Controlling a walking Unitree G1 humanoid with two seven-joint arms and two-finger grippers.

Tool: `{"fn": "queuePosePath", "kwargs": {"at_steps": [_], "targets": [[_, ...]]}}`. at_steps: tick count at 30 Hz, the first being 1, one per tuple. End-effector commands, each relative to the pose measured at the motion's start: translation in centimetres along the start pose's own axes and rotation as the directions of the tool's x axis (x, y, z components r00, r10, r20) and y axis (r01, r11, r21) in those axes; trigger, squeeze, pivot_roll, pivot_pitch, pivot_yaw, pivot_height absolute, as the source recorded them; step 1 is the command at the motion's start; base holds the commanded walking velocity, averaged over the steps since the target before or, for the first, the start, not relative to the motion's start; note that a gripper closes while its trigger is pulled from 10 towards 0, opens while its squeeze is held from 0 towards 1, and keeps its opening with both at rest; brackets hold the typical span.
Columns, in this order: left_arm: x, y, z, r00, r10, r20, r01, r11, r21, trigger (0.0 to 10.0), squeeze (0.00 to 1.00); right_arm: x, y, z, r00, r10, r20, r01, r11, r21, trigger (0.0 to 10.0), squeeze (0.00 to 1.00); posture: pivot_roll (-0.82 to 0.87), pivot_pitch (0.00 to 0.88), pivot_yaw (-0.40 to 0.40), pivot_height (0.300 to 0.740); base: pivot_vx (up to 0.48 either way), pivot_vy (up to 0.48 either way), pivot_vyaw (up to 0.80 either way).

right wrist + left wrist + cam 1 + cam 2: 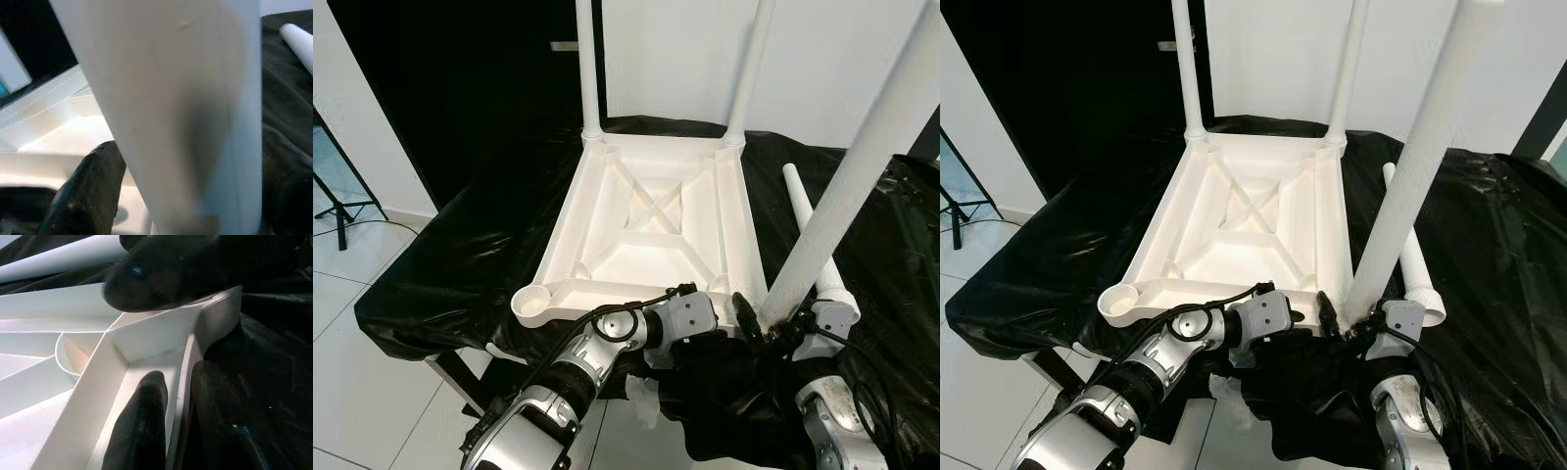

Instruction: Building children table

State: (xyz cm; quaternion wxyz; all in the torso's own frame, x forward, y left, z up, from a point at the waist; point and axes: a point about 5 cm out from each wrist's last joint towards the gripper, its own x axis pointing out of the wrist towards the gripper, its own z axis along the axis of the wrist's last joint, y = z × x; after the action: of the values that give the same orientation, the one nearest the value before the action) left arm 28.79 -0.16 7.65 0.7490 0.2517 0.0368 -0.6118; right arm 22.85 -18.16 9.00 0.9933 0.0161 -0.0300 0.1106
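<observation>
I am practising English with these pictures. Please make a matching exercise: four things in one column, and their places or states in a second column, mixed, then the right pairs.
Things:
1. table top
2. loose leg
3. leg in the right gripper
4. near left socket

States:
A. lies flat on the black cover
B. empty, no leg in it
C. upside down, ribs facing up
D. tilted, lower end at the near right corner

Pairs: 1-C, 2-A, 3-D, 4-B

Silver arms, black cables, black fingers (pixel 139 426)
</observation>
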Motion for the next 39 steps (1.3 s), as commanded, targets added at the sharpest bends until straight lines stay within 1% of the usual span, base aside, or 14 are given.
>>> {"fn": "queuePosePath", "kwargs": {"at_steps": [1, 8, 11, 12, 19, 25, 26, 28, 29, 30, 31, 35, 38, 39], "targets": [[-0.3, -2.7, -4.2, 0.982, -0.044, -0.182, 0.023, 0.993, -0.115, 10.0, 0.00, 0.5, 1.1, -0.4, 0.980, 0.195, -0.052, -0.196, 0.980, -0.028, 10.0, 0.00, 0.25, 0.000, -0.021, 0.740, 0.000, 0.000, 0.00], [-0.2, -2.8, -4.1, 0.983, -0.039, -0.177, 0.018, 0.992, -0.122, 10.0, 0.00, 0.5, -0.9, -0.1, 0.908, 0.383, -0.167, -0.397, 0.916, -0.054, 10.0, 0.00, 0.24, 0.000, -0.031, 0.740, 0.000, 0.000, 0.00], [-0.1, -2.6, -3.9, 0.984, -0.031, -0.173, 0.010, 0.993, -0.121, 10.0, 0.00, 0.3, -1.7, 0.0, 0.880, 0.429, -0.205, -0.449, 0.892, -0.058, 9.4, 0.00, 0.25, 0.000, -0.036, 0.740, 0.000, 0.000, 0.00], [-0.1, -2.5, -3.9, 0.985, -0.028, -0.173, 0.007, 0.993, -0.121, 10.0, 0.00, 0.1, -1.7, 0.1, 0.868, 0.448, -0.213, -0.468, 0.882, -0.053, 0.0, 0.00, 0.25, 0.000, -0.037, 0.740, 0.000, 0.000, 0.00], [-0.2, -2.6, -4.0, 0.984, -0.026, -0.174, 0.004, 0.992, -0.123, 10.0, 0.00, -0.6, -0.7, -0.4, 0.808, 0.537, -0.242, -0.559, 0.829, -0.027, 0.0, 0.00, 0.25, 0.000, -0.036, 0.740, 0.000, 0.000, 0.00], [-0.5, -2.7, -4.3, 0.983, -0.027, -0.183, 0.004, 0.992, -0.126, 10.0, 0.00, -1.3, 1.2, -2.1, 0.831, 0.509, -0.224, -0.509, 0.859, 0.063, 0.0, 0.00, 0.26, 0.000, -0.036, 0.740, 0.000, 0.000, 0.00], [-0.6, -2.6, -4.4, 0.983, -0.026, -0.184, 0.002, 0.992, -0.125, 10.0, 0.00, -1.1, 1.5, -2.3, 0.858, 0.468, -0.211, -0.463, 0.883, 0.073, 0.0, 0.00, 0.26, 0.000, -0.035, 0.740, 0.000, 0.000, 0.00], [-0.7, -2.3, -4.3, 0.982, -0.017, -0.187, -0.006, 0.992, -0.122, 10.0, 0.00, 0.3, 1.0, -2.0, 0.968, 0.212, -0.133, -0.214, 0.977, 0.001, 0.0, 0.00, 0.25, 0.000, -0.030, 0.740, 0.000, 0.000, 0.00], [-0.7, -2.3, -4.3, 0.982, -0.017, -0.187, -0.006, 0.992, -0.122, 10.0, 0.00, 0.3, 1.0, -2.0, 0.968, 0.212, -0.133, -0.214, 0.977, 0.001, 0.0, 0.00, 0.25, 0.000, -0.030, 0.740, 0.000, 0.000, 0.00], [-0.8, -2.1, -4.3, 0.982, -0.009, -0.187, -0.015, 0.992, -0.122, 10.0, 0.00, 0.8, 0.1, -1.5, 0.997, 0.029, -0.070, -0.031, 0.999, -0.028, 0.0, 0.00, 0.26, 0.000, -0.032, 0.740, 0.000, 0.000, 0.00], [-0.8, -1.9, -4.2, 0.982, -0.006, -0.186, -0.017, 0.992, -0.121, 10.0, 0.00, 0.8, -0.4, -1.3, 0.997, -0.052, -0.052, 0.051, 0.998, -0.023, 0.0, 0.00, 0.26, 0.000, -0.032, 0.740, 0.000, 0.000, 0.00], [-0.8, -1.8, -4.1, 0.983, -0.004, -0.185, -0.018, 0.993, -0.119, 10.0, 0.00, 0.7, -0.6, -1.4, 0.989, -0.139, -0.044, 0.139, 0.990, -0.020, 0.0, 0.00, 0.26, 0.000, -0.030, 0.740, 0.000, 0.000, 0.00], [-0.9, -1.9, -4.2, 0.983, -0.005, -0.185, -0.018, 0.993, -0.120, 10.0, 0.00, 0.8, 0.2, -1.5, 0.994, -0.097, -0.044, 0.096, 0.995, -0.021, 0.0, 0.00, 0.26, 0.000, -0.032, 0.740, 0.000, 0.000, 0.00], [-0.9, -1.9, -4.2, 0.983, -0.004, -0.185, -0.019, 0.992, -0.122, 10.0, 0.00, 0.8, 0.3, -1.5, 0.995, -0.083, -0.045, 0.082, 0.996, -0.025, 1.3, 0.00, 0.26, 0.000, -0.032, 0.740, 0.000, 0.000, 0.00]]}}
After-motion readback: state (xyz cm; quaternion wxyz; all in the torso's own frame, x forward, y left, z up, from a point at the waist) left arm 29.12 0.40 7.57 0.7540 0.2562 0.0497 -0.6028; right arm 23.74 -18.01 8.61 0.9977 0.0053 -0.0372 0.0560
